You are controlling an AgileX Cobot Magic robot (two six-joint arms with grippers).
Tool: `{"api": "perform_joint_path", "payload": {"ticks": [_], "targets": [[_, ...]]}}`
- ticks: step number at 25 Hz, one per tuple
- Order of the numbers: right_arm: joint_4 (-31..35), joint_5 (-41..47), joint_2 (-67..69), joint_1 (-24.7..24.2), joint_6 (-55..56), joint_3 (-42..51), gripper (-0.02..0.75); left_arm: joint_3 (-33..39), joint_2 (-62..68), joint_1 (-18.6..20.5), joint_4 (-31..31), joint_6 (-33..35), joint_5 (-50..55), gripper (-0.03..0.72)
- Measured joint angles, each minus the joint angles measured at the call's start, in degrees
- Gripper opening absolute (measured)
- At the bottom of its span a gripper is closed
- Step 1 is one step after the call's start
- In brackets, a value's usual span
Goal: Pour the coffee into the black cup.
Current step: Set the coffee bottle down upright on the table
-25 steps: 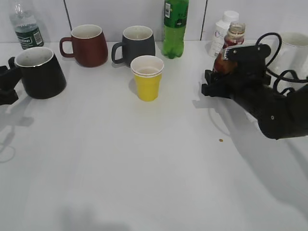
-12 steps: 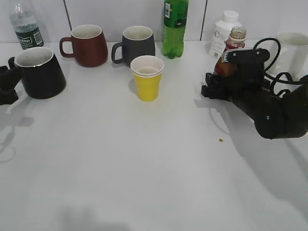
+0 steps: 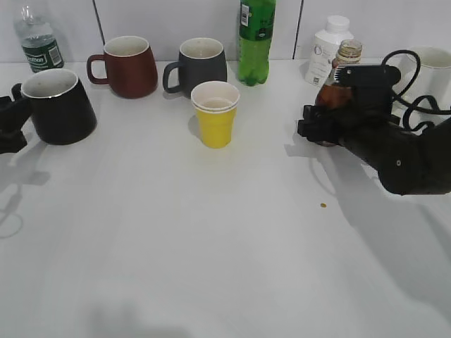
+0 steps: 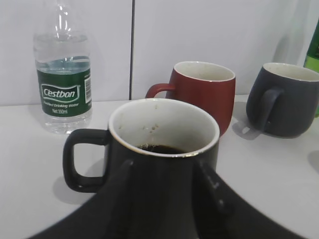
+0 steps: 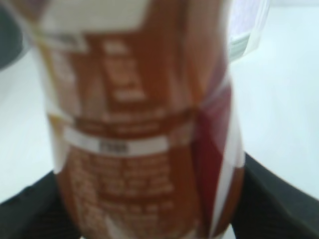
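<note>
The black cup (image 3: pixel 60 105) stands at the far left of the table; the left wrist view shows its white inside and dark liquid at the bottom (image 4: pixel 164 124). My left gripper (image 3: pixel 10 120) is part open at the left side of the cup (image 4: pixel 164 172). My right gripper (image 3: pixel 325 127) is shut on the coffee bottle (image 3: pixel 345 56), which is upright at the back right, low over or on the table, I cannot tell which. The bottle's brown-and-white label fills the right wrist view (image 5: pixel 139 99), between the fingers (image 5: pixel 149 214).
At the back stand a water bottle (image 3: pixel 39 39), a maroon mug (image 3: pixel 127 65), a dark grey mug (image 3: pixel 201 65), a tall green bottle (image 3: pixel 256 39) and a white bottle (image 3: pixel 328 46). A yellow paper cup (image 3: pixel 215 113) stands mid-table and a white mug (image 3: pixel 430 67) at far right.
My right gripper has hardly moved with the coffee bottle, which stands about as before. The left gripper and black cup have not moved.
</note>
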Motion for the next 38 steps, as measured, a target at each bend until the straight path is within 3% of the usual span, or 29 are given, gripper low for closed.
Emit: {"api": "perform_joint_path", "payload": {"ticks": [20,32,38], "targets": [[1.03,8.21,-4.12,0.0,-0.24,2.27,0.579,0.0,0.03,0.0,0.0,0.0,1.75,0.298],[1.21,9.95,-5.77,0.0,-0.89,3.67,0.58,0.0,0.03,0.0,-0.17,-2.84,4.83,0.479],[2.58,14.79,-5.87,0.0,-1.59,3.67,0.603,0.0,-0.01,0.0,0.41,-4.8,4.86,0.507]]}}
